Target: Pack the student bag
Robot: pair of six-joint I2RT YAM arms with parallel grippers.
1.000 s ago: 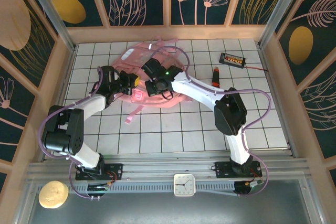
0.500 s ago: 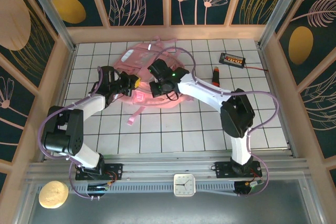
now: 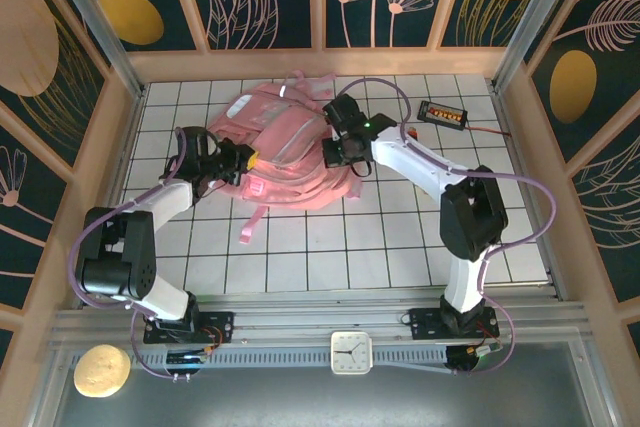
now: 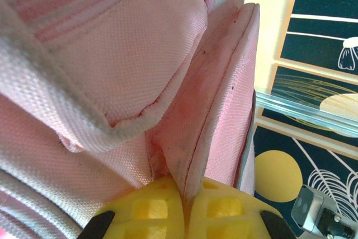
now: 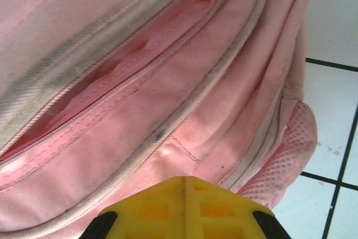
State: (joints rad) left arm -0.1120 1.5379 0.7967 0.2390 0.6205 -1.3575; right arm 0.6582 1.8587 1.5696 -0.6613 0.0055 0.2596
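The student bag is a large pink backpack lying on the white tiled table at the back centre. My left gripper is at its left edge. In the left wrist view this gripper is shut on a thin fold of the bag's pink fabric, which stands up between the yellow fingers. My right gripper is at the bag's right side. In the right wrist view its yellow fingers are pressed together with nothing between them, their tips close against the bag's seams.
A black device with an orange display and its cable lies at the back right. A small red item peeks out beside the right arm. A loose pink strap trails toward the front. Wooden walls ring the table.
The right arm has swung from over the bag's middle to its right side, uncovering the bag's top. The left gripper has shifted slightly left, still gripping the fabric.
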